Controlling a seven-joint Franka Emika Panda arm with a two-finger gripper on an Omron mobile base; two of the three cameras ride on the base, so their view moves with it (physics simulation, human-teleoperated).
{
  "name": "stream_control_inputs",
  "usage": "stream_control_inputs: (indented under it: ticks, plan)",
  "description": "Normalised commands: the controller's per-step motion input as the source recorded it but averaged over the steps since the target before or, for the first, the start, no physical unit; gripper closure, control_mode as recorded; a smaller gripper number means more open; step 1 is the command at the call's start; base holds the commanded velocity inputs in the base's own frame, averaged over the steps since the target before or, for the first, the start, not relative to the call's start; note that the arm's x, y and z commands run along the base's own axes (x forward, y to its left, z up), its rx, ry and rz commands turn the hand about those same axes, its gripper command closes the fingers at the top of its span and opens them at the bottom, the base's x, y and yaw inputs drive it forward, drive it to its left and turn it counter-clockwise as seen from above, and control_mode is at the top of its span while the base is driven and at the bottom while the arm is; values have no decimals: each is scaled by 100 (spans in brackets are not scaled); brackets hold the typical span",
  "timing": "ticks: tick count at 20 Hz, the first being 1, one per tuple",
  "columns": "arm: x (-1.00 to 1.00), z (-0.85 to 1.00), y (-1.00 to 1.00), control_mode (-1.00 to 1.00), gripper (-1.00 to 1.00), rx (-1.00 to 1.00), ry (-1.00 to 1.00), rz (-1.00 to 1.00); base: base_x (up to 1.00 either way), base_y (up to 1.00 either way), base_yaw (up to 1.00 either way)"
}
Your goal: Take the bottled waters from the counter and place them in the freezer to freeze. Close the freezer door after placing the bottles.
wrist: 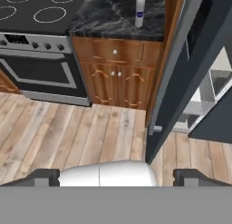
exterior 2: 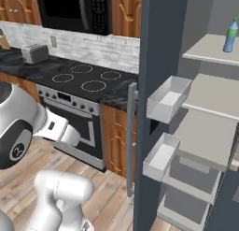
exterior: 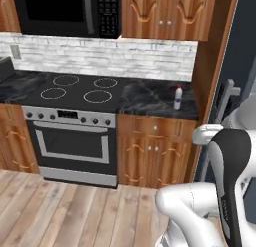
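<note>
One bottle stored, one left on the worktop, freezer door open.

The green-capped bottle (exterior 2: 230,36), blue with a green label, is seen upright on an upper shelf inside the freezer (exterior 2: 205,132). The red-capped bottle (exterior: 177,97), whitish with a bluish-purple label, is seen upright on the worktop (exterior: 145,98), near the edge closest to the freezer. The claw (wrist: 116,177) is spread wide and empty, well apart from that bottle. The freezer door (exterior 2: 156,108) is judged yet to be closed.
</note>
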Motion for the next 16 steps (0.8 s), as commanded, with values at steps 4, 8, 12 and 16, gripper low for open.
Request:
stream_control_inputs:
  ticks: [4,8,12,16]
  plan:
    - [0,0,0,100,-100,0,0,0,0,75,-28]
    - [0,0,0,100,-100,0,0,0,0,61,-35]
    - [0,0,0,100,-100,0,0,0,4,57,-36]
    - [0,0,0,100,-100,0,0,0,4,60,-38]
